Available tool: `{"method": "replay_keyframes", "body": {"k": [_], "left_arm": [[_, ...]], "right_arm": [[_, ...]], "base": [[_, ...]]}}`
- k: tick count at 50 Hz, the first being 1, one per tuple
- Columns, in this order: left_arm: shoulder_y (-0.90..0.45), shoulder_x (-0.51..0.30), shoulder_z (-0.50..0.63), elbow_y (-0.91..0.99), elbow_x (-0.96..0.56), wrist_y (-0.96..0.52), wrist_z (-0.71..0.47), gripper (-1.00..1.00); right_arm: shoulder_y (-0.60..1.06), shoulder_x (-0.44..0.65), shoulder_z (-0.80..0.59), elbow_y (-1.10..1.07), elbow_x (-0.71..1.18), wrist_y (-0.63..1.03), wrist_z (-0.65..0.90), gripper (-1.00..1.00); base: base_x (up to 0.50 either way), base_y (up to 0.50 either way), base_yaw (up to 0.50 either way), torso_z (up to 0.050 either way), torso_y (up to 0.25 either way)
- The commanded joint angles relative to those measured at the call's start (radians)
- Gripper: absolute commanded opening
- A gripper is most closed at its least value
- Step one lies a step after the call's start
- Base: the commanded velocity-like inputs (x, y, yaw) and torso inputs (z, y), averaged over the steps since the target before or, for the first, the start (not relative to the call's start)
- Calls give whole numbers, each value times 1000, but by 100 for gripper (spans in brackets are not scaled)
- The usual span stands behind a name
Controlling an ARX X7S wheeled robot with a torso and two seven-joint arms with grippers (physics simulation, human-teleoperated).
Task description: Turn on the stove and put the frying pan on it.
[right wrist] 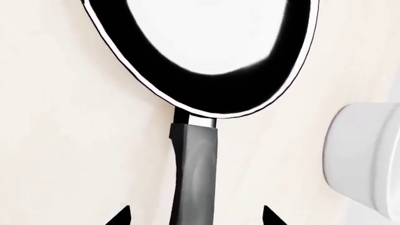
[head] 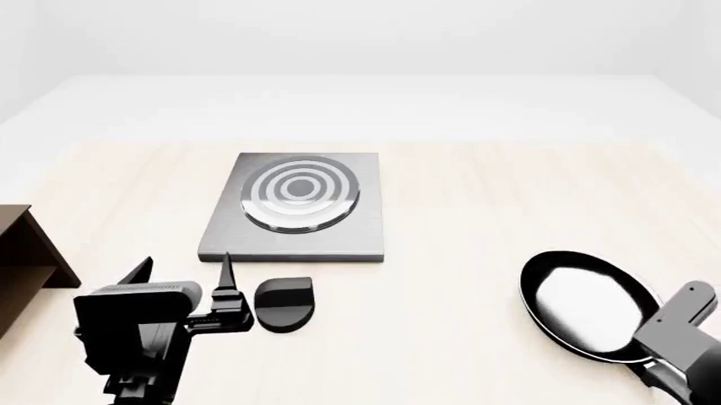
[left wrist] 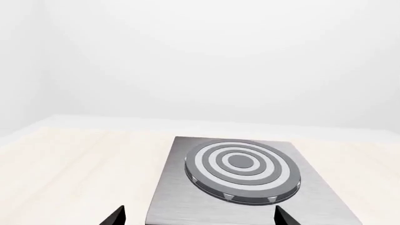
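Observation:
The stove (head: 295, 228) is a grey metal slab with a ringed round burner (head: 300, 196), lying mid-table. Its small black knob (head: 283, 304) sits just in front of the slab. My left gripper (head: 186, 268) hovers open to the left of the knob, fingers pointing at the stove. In the left wrist view the stove (left wrist: 187, 201) lies ahead of the open left gripper (left wrist: 198, 218). The black frying pan (head: 588, 305) rests at the front right. In the right wrist view its long handle (right wrist: 195, 173) runs between the fingers of my open right gripper (right wrist: 196, 218), untouched.
A dark brown wooden shelf (head: 23, 261) stands at the table's left edge. A white bowl (right wrist: 366, 159) sits close beside the pan handle. My right arm (head: 676, 329) covers the pan's handle in the head view.

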State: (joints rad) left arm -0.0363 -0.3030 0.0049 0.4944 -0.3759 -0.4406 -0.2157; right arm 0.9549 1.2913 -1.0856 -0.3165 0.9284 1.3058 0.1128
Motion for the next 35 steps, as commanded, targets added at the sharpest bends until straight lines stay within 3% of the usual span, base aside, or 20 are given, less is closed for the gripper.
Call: {"method": "replay_keyframes", "body": {"k": [1,35], "left_arm": [[1,-4,3,0,-2,2,-4,100],[-2,-14,18,-1,-4,5,-19,100]], "right_arm": [[-32,-18,-9,30,-2,-49,4,100],[-85,-14,-31,116,-22,-110,5,100]], "base": [[0,0,0,0,0],[0,0,0,0,0]]}}
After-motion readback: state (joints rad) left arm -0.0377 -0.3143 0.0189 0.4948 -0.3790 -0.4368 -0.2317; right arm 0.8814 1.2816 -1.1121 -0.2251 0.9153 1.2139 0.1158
